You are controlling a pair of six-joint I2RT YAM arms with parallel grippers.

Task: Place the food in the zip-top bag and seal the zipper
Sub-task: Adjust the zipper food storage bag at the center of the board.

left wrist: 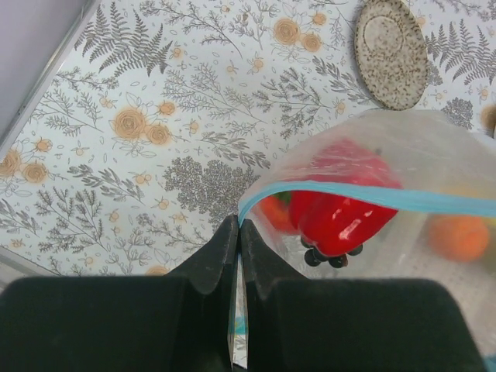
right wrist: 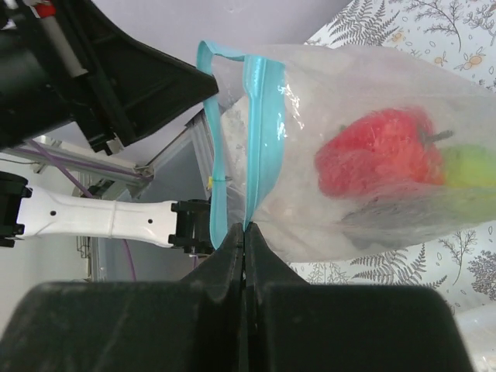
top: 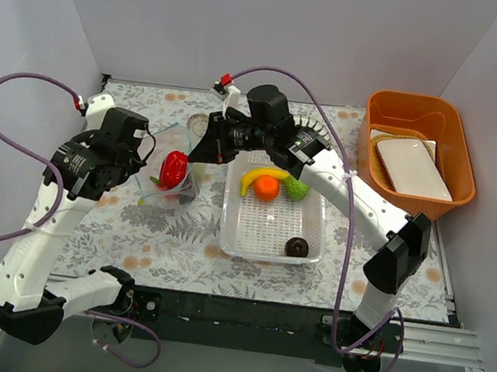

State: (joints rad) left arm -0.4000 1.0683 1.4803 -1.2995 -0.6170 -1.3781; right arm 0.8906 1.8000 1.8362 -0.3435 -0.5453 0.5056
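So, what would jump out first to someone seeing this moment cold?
The red pepper glows through the clear zip-top bag left of the table's centre, with the left gripper and right gripper each pinched shut on the bag's blue-green mouth. Next comes the white basket at centre, holding a banana, an orange and a dark brown ball, not yet bagged.

Up top, the left tool (top: pixel 147 172) buries its fingertips under its own wrist, and the right tool (top: pixel 197 154) shows its tips just right of the red pepper. The zip-top bag (left wrist: pixel 434 155) runs off the left wrist view's right edge; an orange blur (left wrist: pixel 459 236) behind the plastic can't be identified. The dark grapes (left wrist: pixel 329 256) sit half-covered by the red pepper (left wrist: pixel 341 213). On the right wrist view, a green shape (right wrist: pixel 469 167) is smeared and clipped by the edge.
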